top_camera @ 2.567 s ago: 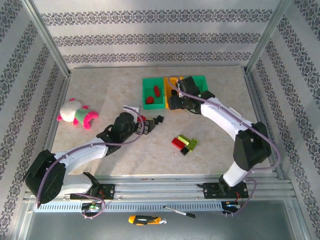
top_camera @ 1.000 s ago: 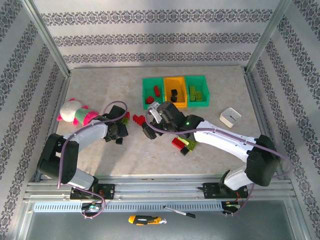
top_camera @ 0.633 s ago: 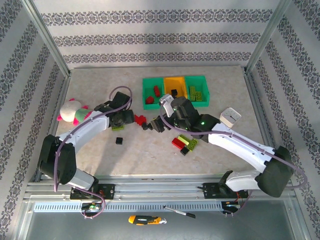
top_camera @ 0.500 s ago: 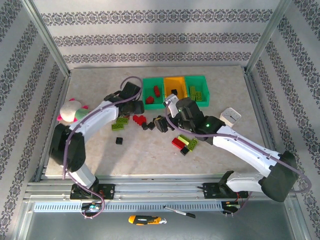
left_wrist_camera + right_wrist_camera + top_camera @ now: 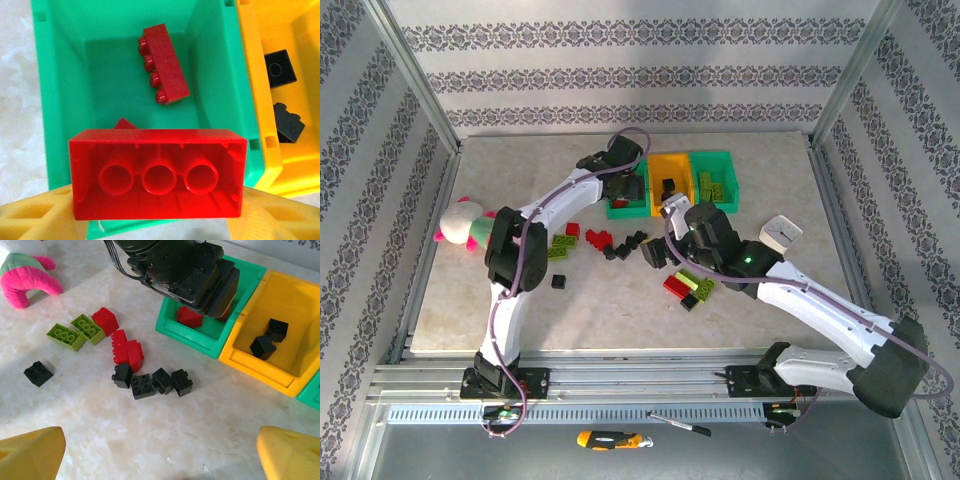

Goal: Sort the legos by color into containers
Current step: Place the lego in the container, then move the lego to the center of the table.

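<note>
My left gripper (image 5: 158, 212) is shut on a red lego (image 5: 158, 181), its hollow underside facing the camera, held above the left green container (image 5: 60, 100). A red brick (image 5: 164, 70) lies inside that container. In the top view the left gripper (image 5: 628, 172) hovers at that container (image 5: 612, 210). My right gripper (image 5: 160, 455) stands open over bare table, just short of a row of black legos (image 5: 152, 382). Red legos (image 5: 127, 352) and lime legos (image 5: 75, 332) lie beyond them. The orange-yellow container (image 5: 250, 370) holds black bricks (image 5: 270, 337).
A pink-white-green plush toy (image 5: 468, 225) lies at the left. A white square clock (image 5: 780, 233) sits right of the bins. A red, lime and black cluster (image 5: 688, 287) lies under my right arm. One black brick (image 5: 558, 282) sits alone. The right green bin (image 5: 725, 157) holds lime bricks.
My left arm has swung from the table by the plush up and right to the left green container, carrying the red lego. My right gripper has moved back from the orange-yellow container, opening wider.
</note>
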{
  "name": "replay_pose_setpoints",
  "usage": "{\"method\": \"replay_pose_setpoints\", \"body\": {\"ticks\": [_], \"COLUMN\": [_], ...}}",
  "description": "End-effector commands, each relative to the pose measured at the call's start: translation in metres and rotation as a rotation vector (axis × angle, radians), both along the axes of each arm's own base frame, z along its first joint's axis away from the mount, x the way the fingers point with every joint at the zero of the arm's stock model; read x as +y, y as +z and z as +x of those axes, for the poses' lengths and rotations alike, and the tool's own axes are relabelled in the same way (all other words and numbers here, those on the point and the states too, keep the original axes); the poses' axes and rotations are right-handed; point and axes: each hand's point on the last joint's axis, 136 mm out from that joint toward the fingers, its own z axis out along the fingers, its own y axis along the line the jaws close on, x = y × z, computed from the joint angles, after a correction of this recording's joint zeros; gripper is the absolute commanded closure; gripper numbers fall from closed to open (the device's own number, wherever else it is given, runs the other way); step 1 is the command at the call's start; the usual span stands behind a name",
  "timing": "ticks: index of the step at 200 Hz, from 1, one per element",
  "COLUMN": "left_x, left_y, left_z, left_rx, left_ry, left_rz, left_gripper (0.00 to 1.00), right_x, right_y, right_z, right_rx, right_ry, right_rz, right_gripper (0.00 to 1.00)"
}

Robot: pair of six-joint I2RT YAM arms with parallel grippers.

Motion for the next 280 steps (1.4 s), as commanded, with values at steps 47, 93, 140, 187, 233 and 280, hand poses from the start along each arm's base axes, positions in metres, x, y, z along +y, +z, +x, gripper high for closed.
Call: {"method": "replay_pose_setpoints", "body": {"ticks": [47,93,140,187,233,280], "left_x": [-0.008,0.005,0.045,0.111,0.165,0.185], "left_y": [0.013,0.052,0.065,0.032,-0.013,-0.051], "left_z": [0.009,-0.002,-0.049,-0.114,-0.156,-0.159], "left_rx": [0.001,-0.067,-0.089,0.005,0.12,0.203], "left_ry": [-0.04,-0.032,-0.007,0.106,0.22,0.274], "left_rz": [0.019,0.026,0.049,0.053,0.043,0.013], "left_gripper": [0.07,0.01,0.01,0.01,0.01,0.02], "right_x": [-0.011,-0.003,0.019,0.042,0.067,0.077], "right_y": [0.004,0.0,0.002,-0.004,-0.008,-0.01], "right_z": [0.0,0.001,0.001,0.002,0.004,0.001], "right_rx": [0.001,0.023,0.028,0.044,0.063,0.072], "right_ry": [-0.049,-0.03,0.027,0.08,0.137,0.158], "right_rz": [0.034,0.052,0.072,0.079,0.078,0.078], "right_gripper": [0.02,0.02,0.02,0.02,0.02,0.02]}}
